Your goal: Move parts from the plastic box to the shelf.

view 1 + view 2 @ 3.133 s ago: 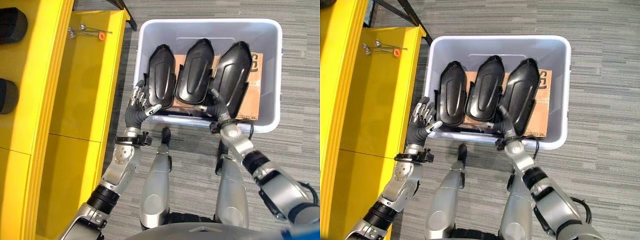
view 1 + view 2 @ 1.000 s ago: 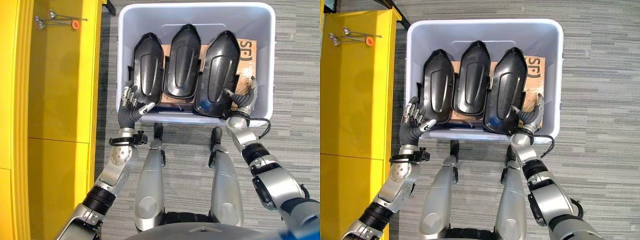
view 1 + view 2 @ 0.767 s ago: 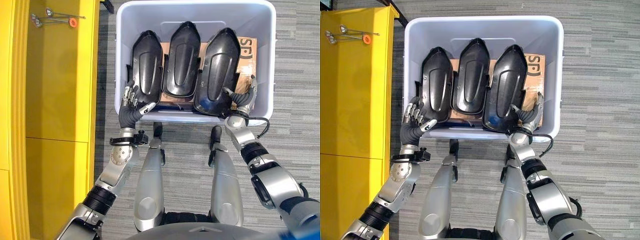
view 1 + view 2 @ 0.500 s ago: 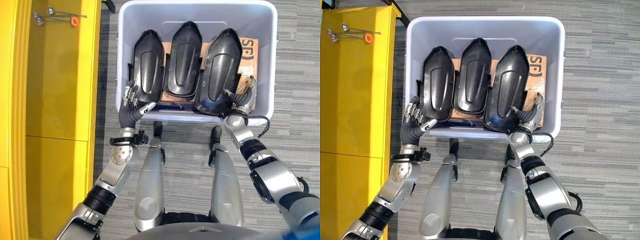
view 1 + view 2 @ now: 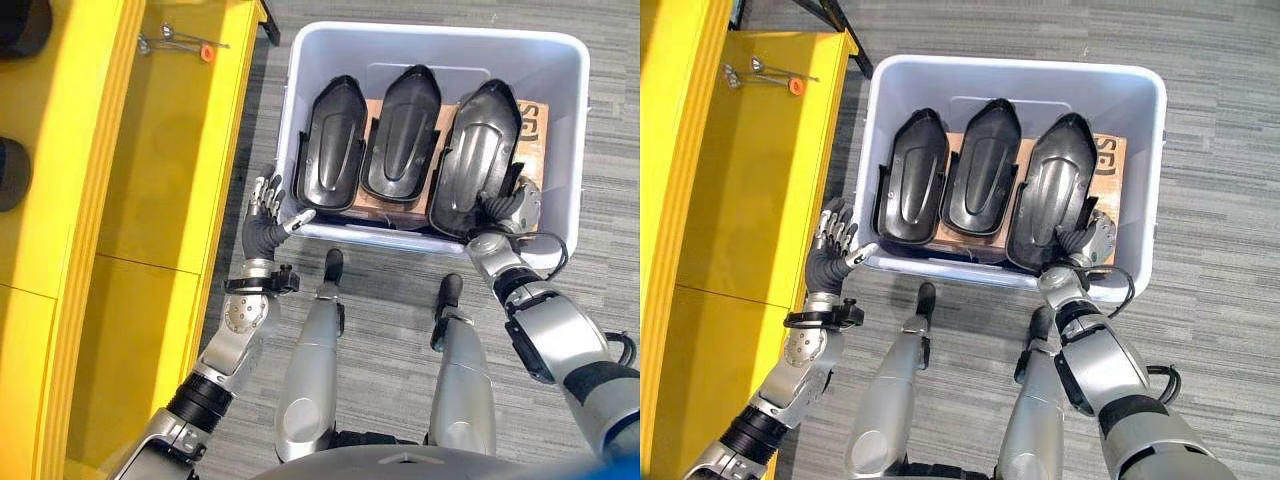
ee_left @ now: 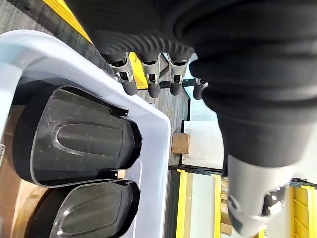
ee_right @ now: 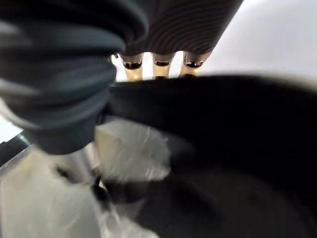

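Large dark printed characters are seen on the cardboard sheet [image 5: 536,119] that lies in the plastic box [image 5: 430,31], just beyond the right hand [image 5: 508,206]. The print stands at the sheet's far corner on that hand's side. It is partly covered by the black part [image 5: 483,150] nearest the right hand, so only the letters "SF" can be read and no whole word or number can be made out. Nothing legible is found on the black parts or on the box walls.
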`<state>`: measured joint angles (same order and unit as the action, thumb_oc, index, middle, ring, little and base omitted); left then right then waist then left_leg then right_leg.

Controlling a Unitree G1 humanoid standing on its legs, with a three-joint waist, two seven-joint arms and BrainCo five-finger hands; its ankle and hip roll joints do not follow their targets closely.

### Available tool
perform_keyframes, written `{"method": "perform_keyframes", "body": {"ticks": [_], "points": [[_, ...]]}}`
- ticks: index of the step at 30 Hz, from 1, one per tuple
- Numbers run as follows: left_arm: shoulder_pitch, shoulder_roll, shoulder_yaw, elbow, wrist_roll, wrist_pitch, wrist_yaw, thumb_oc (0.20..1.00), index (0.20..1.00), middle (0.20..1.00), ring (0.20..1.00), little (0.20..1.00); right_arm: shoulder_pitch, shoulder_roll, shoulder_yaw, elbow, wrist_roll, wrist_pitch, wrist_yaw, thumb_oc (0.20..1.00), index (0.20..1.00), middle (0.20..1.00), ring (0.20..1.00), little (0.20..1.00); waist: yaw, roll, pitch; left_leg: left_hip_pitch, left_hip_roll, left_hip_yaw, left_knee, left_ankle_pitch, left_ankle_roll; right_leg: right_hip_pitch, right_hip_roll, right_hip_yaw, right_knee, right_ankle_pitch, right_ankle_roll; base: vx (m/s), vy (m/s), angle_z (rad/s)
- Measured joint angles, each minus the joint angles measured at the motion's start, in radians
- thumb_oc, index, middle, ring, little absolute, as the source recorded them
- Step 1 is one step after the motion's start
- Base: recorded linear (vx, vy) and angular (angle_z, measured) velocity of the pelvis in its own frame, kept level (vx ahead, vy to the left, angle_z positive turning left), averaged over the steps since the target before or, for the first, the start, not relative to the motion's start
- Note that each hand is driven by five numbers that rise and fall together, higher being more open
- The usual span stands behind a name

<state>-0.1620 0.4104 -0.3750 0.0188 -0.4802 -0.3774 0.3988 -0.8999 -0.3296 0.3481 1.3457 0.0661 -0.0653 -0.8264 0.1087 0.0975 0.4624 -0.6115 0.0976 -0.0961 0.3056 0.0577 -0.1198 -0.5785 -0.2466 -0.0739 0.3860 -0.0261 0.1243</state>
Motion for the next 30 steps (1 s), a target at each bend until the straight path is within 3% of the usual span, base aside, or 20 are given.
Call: {"method": "perform_keyframes", "body": {"ticks": [9,17,20,24,30], "points": [[0.000,0.000,0.000,0.000,0.000,0.001,0.000,1.000,1.000,1.000,1.000,1.000,0.054,-0.016,-0.033,-0.073,0.023,-0.015,0.040,0.200,0.200,0.200,0.200,0.200,-0.007,0.000,-0.001,0.030,0.001,0.000,0.007,-0.004,0.010,0.046,0.000,-0.011,-0.022,0.009,-0.003,0.00,0.000,0.00],[0.019,0.011,0.045,0.000,-0.001,0.002,-0.001,1.000,1.000,1.000,1.000,1.000,0.174,-0.027,-0.171,-0.219,0.243,-0.083,0.122,0.200,0.200,0.200,0.200,0.200,-0.021,-0.018,0.008,0.090,0.005,0.004,-0.004,-0.008,0.020,0.119,0.004,-0.021,-0.059,0.014,0.003,0.00,-0.002,-0.01],[0.044,0.015,0.083,0.000,-0.002,0.002,-0.003,1.000,1.000,1.000,1.000,1.000,0.260,0.010,-0.193,-0.337,0.310,-0.093,0.136,0.200,0.200,0.200,0.200,0.200,-0.043,-0.050,0.027,0.141,0.009,0.008,-0.012,-0.016,0.019,0.172,0.007,-0.021,-0.079,0.015,0.005,0.00,-0.017,-0.05],[0.077,0.027,0.132,0.001,-0.012,0.005,-0.014,1.000,1.000,1.000,1.000,1.000,0.454,0.046,-0.218,-0.659,0.344,-0.129,0.148,0.200,0.200,0.200,0.200,0.200,-0.068,-0.085,0.052,0.178,0.023,0.031,-0.025,-0.022,0.019,0.211,0.021,-0.012,-0.120,0.037,0.005,0.03,-0.030,-0.16],[0.105,0.029,0.177,0.001,-0.021,0.021,-0.048,1.000,1.000,1.000,1.000,1.000,0.605,0.047,-0.219,-0.999,0.355,-0.172,0.225,0.200,0.200,0.200,0.200,0.200,-0.094,-0.097,0.057,0.270,0.044,0.045,-0.086,-0.022,0.006,0.302,0.043,0.001,-0.200,0.061,0.007,0.06,-0.052,-0.11]]}}
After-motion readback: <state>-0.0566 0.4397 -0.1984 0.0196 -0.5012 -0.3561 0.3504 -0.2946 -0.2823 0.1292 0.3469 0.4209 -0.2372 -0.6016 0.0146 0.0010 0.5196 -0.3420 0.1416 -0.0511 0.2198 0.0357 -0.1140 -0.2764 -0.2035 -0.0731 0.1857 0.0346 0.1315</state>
